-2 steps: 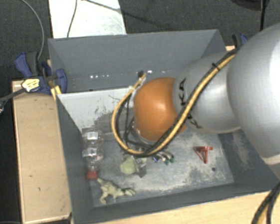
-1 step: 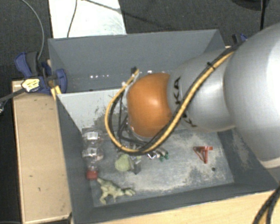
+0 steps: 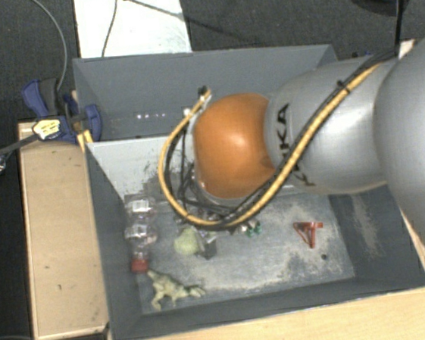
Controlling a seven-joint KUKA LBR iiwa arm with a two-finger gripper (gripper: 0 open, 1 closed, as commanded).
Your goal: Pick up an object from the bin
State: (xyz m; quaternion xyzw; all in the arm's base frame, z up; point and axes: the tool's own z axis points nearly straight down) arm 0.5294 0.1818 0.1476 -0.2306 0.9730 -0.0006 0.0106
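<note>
Low beside pale green soft lump (image 3: 186,243) in grey metal bin (image 3: 114,241) — gripper (image 3: 207,244) mostly hidden under round orange wrist cover (image 3: 229,147) — open/shut: can't tell.

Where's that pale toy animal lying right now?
In the camera view, the pale toy animal lies in the lower-left corner of the bin, just below a small red piece.

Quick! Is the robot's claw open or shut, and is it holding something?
Gripper: cannot be told; it sits low in the bin, beside a pale green lump, under the orange cover.
</note>
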